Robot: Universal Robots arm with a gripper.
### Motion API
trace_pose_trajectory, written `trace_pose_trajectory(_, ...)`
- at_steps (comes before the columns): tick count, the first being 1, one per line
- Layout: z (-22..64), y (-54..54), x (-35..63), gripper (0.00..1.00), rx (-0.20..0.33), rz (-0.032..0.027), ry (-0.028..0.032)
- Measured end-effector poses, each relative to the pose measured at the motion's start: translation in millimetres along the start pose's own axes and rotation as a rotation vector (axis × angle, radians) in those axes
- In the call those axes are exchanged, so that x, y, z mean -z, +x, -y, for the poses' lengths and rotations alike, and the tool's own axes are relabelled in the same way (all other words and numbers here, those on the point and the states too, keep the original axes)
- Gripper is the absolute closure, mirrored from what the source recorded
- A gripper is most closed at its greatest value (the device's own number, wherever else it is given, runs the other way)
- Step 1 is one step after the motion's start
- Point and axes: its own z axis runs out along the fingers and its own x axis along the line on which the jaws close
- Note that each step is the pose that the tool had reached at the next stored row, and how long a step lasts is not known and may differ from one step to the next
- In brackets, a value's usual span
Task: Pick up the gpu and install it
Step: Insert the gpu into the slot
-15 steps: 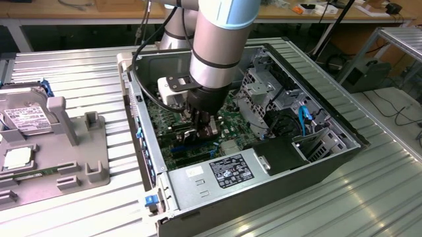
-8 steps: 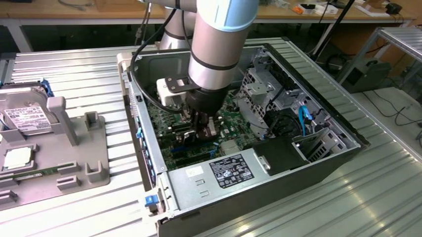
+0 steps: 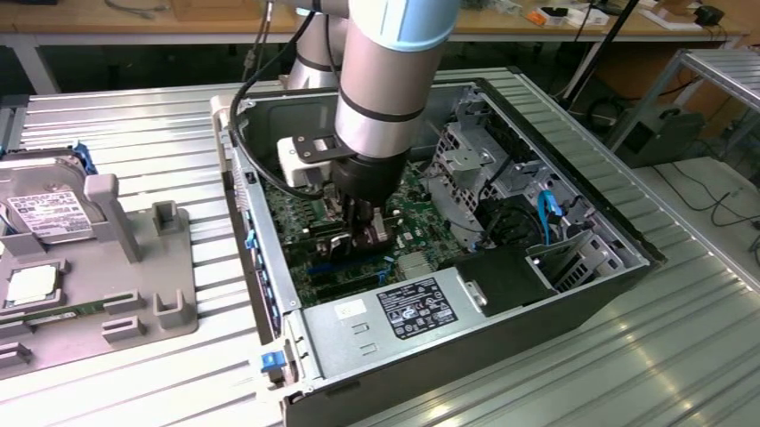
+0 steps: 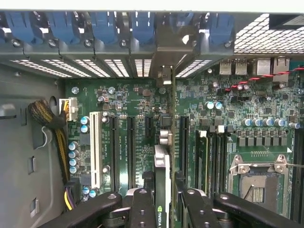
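**Gripper holds the gpu edge-on over the motherboard slots**

In the middle of the exterior view, the arm (image 3: 386, 80) reaches down into the open computer case (image 3: 570, 294), with the gripper (image 3: 362, 233) low over the green motherboard (image 3: 410, 200). The gripper is closed on the gpu (image 4: 162, 185), which stands on its thin edge between the two black fingers (image 4: 142, 209) at the lower centre of the wrist view (a green logo shows on the card's near edge). The card runs up the frame from the fingers, in line with the row of long black expansion slots (image 4: 130, 152) and beside a white slot (image 4: 95, 149); its silver bracket (image 4: 166, 57) meets the slotted rear wall of the case near the blue clips (image 4: 142, 23). Whether the card is fully seated cannot be told.

At the exterior view's left, on the ribbed metal counter (image 3: 142, 133), a grey fixture tray (image 3: 166, 285) holds a hard drive (image 3: 48, 209).
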Motion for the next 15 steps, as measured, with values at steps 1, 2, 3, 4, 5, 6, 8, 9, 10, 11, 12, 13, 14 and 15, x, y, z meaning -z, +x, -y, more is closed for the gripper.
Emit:
trace_pose_trajectory(1, -1.5, 0.0, -0.5, 0.73, 0.0, -0.0003, -0.0007)
trace_pose_trajectory(2, -1.4, -0.1, 0.3, 0.73, 0.0, -0.0001, -0.0002)
trace_pose_trajectory(3, -1.0, -0.3, 7.3, 0.73, 0.0, -0.0007, -0.0001)
trace_pose_trajectory(4, -1.0, -0.3, 7.4, 0.73, 0.0, -0.0008, -0.0002)
trace_pose_trajectory(5, -1.0, -0.3, 7.2, 0.73, 0.0, -0.0007, -0.0002)
trace_pose_trajectory(6, -1.0, -1.2, 7.0, 0.73, 0.0, -0.0008, -0.0003)
trace_pose_trajectory(8, -1.0, -1.3, 7.0, 0.73, 0.0, -0.0007, -0.0002)
trace_pose_trajectory(9, -0.9, -1.3, 7.0, 0.73, 0.0, -0.0007, -0.0002)
trace_pose_trajectory(10, 1.4, -1.5, 7.0, 0.73, 0.001, -0.0007, -0.0002)
trace_pose_trajectory(11, 12.5, -1.4, 7.1, 0.73, 0.005, -0.0005, -0.0003)
trace_pose_trajectory(12, 14.1, -1.4, 7.0, 0.73, 0.007, -0.0003, -0.0004)
trace_pose_trajectory(13, 14.1, -4.1, 7.0, 0.73, 0.007, -0.0003, -0.0004)
trace_pose_trajectory(14, 13.3, -5.3, 6.9, 0.73, 0.007, -0.0002, -0.0004)
trace_pose_trajectory(15, 9.6, -5.5, 6.5, 0.73, 0.007, -0.0002, -0.0002)
